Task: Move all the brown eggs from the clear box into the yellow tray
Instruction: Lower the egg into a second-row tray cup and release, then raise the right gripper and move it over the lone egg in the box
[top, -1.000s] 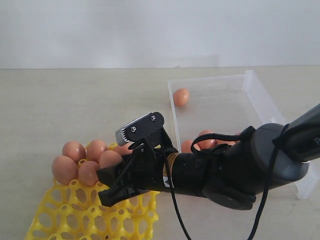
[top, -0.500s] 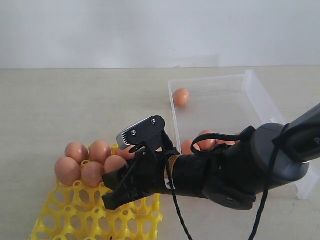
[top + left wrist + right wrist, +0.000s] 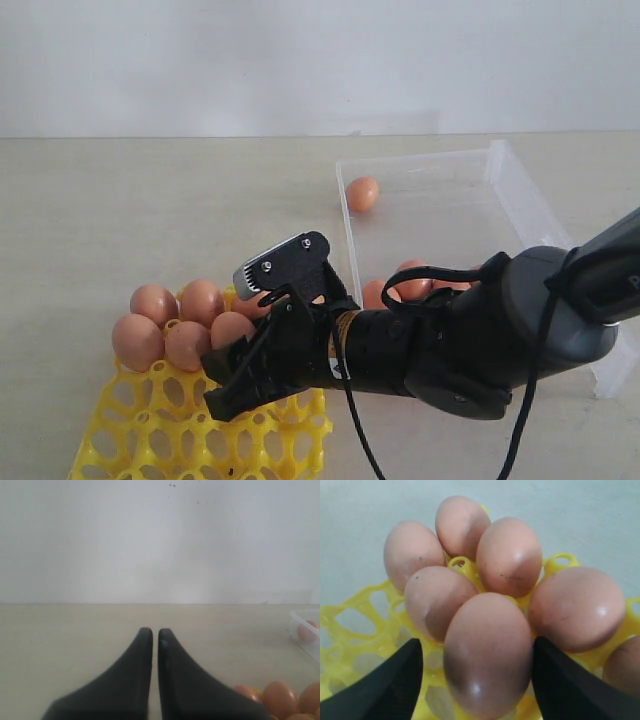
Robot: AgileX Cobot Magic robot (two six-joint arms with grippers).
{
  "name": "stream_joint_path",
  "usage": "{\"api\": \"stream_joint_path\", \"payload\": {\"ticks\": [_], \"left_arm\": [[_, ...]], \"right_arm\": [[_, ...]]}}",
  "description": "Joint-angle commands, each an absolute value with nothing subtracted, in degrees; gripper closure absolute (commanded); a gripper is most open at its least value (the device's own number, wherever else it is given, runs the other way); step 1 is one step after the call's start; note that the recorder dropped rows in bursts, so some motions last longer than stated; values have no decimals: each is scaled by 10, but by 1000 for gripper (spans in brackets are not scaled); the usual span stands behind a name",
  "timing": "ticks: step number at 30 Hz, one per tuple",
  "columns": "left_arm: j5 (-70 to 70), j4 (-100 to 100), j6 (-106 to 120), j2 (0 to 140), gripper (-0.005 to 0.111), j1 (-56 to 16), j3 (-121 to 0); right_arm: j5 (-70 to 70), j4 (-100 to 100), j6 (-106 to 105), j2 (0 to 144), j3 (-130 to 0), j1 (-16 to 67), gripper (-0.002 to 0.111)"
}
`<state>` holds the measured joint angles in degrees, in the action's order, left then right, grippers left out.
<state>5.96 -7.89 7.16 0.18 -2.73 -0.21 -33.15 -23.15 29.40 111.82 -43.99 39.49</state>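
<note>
In yellow tray [image 3: 551, 569], seven brown eggs [image 3: 487, 655]

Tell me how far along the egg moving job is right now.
Partly done. At least six brown eggs sit in the yellow tray. In hand: the right gripper is open astride an egg that rests in a cup. Left: at least three eggs lie in the clear box, one at its far corner, others partly behind the arm. The left gripper is shut, empty.
</note>
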Motion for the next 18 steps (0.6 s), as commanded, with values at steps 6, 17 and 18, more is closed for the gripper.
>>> {"api": "stream_joint_path", "payload": {"ticks": [6,17,18], "left_arm": [[56,-79,73,0,103,-26,0],[56,-79,73,0,103,-26,0],[56,-79,73,0,103,-26,0]], "right_arm": [[-310,-227,280,1066,-441,396,52],[-204,243,-163,878,-441,331,108],[-177,309,-206,874,-442,295,108]]}}
